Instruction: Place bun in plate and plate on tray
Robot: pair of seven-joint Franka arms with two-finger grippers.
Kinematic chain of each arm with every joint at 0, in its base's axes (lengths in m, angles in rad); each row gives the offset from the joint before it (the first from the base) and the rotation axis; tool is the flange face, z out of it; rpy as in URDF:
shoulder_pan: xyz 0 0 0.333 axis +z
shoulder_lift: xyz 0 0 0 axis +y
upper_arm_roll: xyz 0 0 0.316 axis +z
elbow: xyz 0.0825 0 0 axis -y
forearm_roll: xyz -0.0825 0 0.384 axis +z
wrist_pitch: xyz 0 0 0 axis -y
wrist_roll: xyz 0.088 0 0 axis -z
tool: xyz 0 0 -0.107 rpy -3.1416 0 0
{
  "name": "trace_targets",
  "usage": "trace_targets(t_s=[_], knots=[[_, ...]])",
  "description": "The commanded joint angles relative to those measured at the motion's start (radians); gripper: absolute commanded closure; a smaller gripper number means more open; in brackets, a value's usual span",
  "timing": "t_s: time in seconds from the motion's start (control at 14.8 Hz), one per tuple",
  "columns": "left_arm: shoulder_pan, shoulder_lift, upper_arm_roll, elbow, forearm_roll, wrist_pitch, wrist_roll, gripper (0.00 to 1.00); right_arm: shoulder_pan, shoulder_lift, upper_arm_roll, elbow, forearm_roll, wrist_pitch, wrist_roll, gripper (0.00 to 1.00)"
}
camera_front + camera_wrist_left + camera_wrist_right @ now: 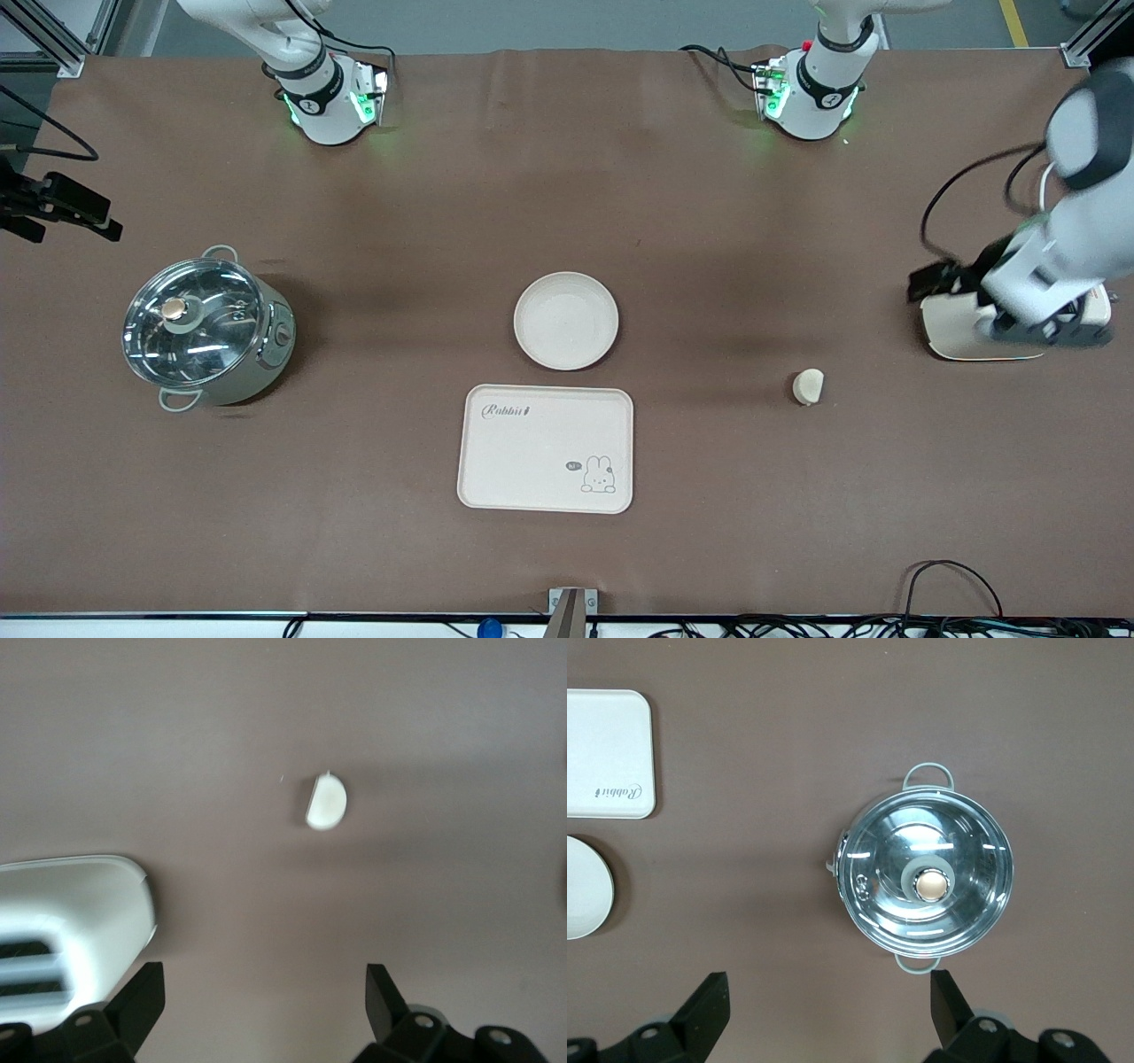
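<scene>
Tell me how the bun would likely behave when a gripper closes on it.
The bun is a small rounded lump with one flat side, so it may rock or roll if nudged on its curve. It looks light for its size and could skid on the brown table cover. The open left gripper seems wide enough to span it.

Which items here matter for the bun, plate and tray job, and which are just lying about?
Task things:
bun, on the table toward the left arm's end
plate, empty
tray, empty, nearer the camera than the plate
left gripper, open, over the table near the bun

Lying about:
lidded pot
white object under the left arm
</scene>
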Motion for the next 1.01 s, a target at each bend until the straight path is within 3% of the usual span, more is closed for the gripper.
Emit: trace_targets(t_s=[0.0, 0.27, 0.61, 0.81, 0.94], knots=[[-0.019, 0.143, -0.013, 0.037, -0.018, 0.122, -0.006, 0.00, 0.021, 0.008, -0.004, -0.003, 0.012, 0.024, -0.003, 0.00], [-0.076, 0.290, -0.023, 0.017, -0.009, 0.283, -0.009, 0.00, 0.065, 0.083, -0.002, 0.000, 0.012, 0.100, -0.003, 0.00], [-0.122, 0.384, -0.021, -0.029, 0.049, 0.430, -0.034, 0.04, 0.127, 0.221, -0.001, 0.038, 0.039, 0.218, 0.005, 0.00], [-0.113, 0.404, -0.023, -0.035, 0.089, 0.440, -0.022, 0.26, 0.133, 0.269, -0.001, 0.044, 0.166, 0.226, -0.003, 0.00], [-0.110, 0.404, -0.023, -0.036, 0.091, 0.440, -0.017, 0.45, 0.136, 0.295, -0.001, 0.044, 0.197, 0.255, -0.003, 0.00]])
